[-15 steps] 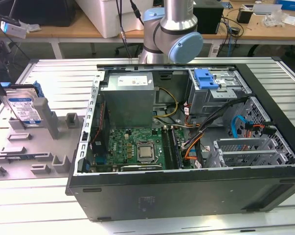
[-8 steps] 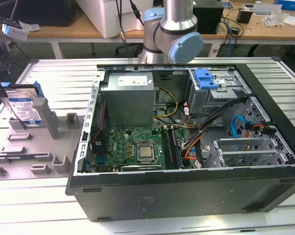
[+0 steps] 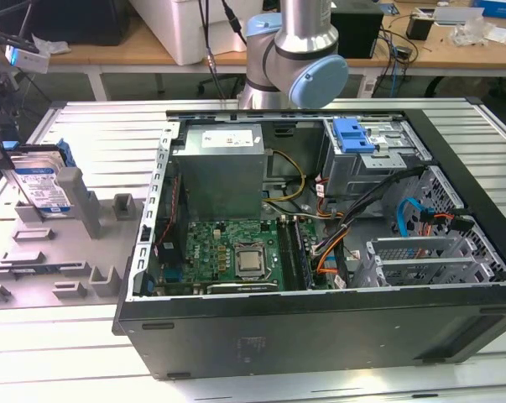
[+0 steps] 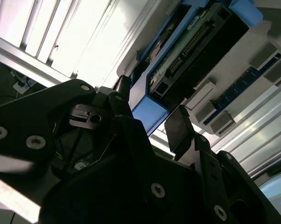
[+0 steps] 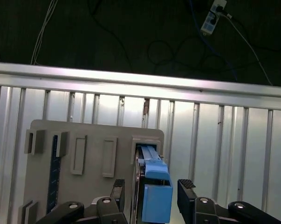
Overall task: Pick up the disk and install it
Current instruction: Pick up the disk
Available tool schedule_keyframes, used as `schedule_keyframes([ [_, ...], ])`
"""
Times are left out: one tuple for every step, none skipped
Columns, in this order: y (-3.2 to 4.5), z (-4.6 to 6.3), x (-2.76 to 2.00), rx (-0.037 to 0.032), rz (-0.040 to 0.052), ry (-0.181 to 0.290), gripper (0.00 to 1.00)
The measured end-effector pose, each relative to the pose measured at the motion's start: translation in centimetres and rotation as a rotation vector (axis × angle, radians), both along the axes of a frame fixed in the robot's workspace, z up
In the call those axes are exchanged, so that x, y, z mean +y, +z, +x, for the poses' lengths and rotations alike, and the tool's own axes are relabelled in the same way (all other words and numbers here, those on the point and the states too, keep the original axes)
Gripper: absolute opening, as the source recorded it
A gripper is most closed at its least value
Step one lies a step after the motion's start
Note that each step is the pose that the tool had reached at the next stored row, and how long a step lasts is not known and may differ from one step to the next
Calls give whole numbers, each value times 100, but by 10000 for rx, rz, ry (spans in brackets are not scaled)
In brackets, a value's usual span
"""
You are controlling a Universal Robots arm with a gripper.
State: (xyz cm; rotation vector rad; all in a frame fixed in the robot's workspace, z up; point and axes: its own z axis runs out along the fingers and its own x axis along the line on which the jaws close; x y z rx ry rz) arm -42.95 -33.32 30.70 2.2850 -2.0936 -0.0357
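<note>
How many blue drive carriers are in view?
2. One frames the disk, on the grey fixture plate at the exterior view's left, flanked by the open gripper. One blue bracket sits on the drive cage in the computer case. Others may be hidden.

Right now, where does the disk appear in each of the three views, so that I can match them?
Exterior view: the disk stands on edge in the grey holder, at the exterior view's left, outside the computer case.
Second wrist view: its circuit-board side lies just beyond the gripper.
First wrist view: edge-on, inside the open gripper.
Shared landmark: the grey holder with its slots.
</note>
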Motion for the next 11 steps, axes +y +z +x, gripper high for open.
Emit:
schedule_keyframes([
  [-9, 0, 0, -1, 0, 0, 57],
  [-27, 0, 0, -4, -1, -1, 57],
  [-35, 0, 0, -4, -2, -1, 57],
  [-40, 0, 0, -4, -2, -1, 57],
  [-44, 0, 0, -4, -2, -2, 57],
  [-50, 0, 0, -5, -2, -1, 57],
  [-55, 0, 0, -5, -2, -2, 57],
  [-64, 0, 0, -6, -2, -2, 57],
  [-68, 0, 0, -5, -3, -2, 57],
  [-74, 0, 0, -6, -2, -2, 57],
  [-79, 0, 0, -6, -3, -3, 57],
])
